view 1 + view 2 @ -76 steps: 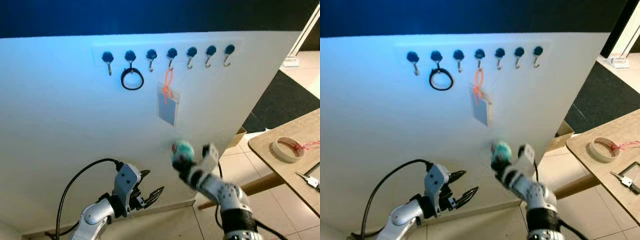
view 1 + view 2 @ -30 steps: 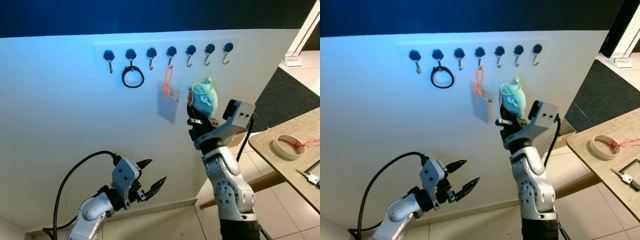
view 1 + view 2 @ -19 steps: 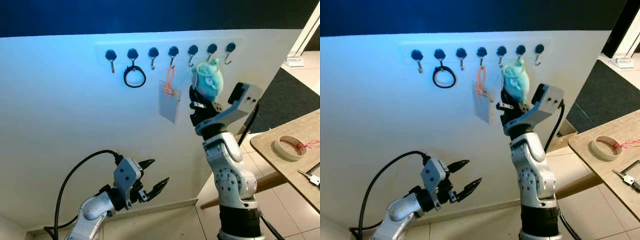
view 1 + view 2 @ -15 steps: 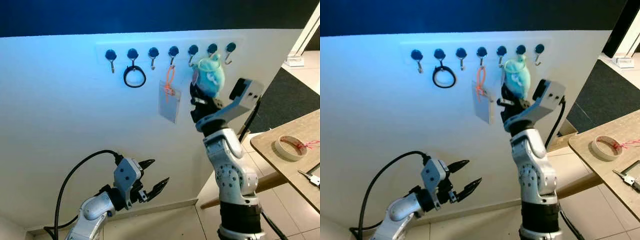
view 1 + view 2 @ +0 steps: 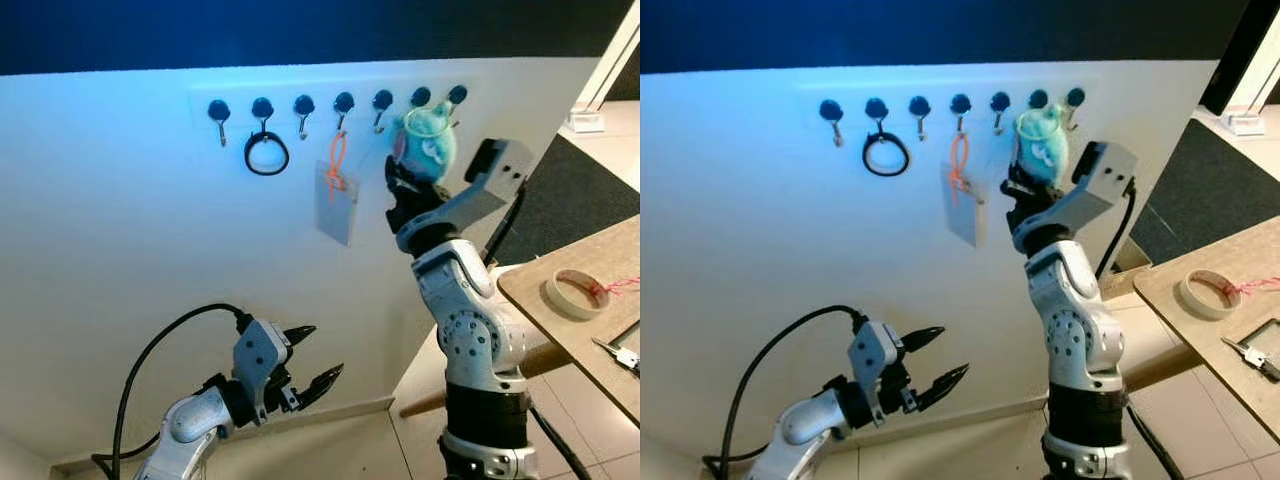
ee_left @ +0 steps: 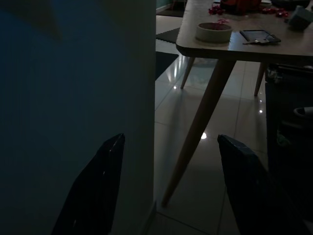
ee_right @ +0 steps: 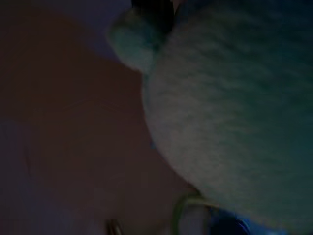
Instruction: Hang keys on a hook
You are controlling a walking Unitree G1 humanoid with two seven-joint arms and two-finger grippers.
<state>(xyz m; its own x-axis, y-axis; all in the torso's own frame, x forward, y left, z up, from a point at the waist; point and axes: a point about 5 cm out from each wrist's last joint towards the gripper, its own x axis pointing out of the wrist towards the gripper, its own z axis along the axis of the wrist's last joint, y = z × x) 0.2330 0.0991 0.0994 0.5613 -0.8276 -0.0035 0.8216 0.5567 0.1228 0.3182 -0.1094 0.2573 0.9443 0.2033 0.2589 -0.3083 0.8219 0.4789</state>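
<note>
Right gripper [image 5: 408,190] clenched on plush keychain [image 5: 425,143], raised at hooks [image 5: 420,103].

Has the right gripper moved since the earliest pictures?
Yes. The right gripper, holding the teal plush keychain, has risen from well below the hanging badge up to the hook row.

Black ring [image 5: 265,155] and orange-strapped badge [image 5: 336,205] occupy two hooks; the hook between them [image 5: 303,108] hangs bare.
</note>
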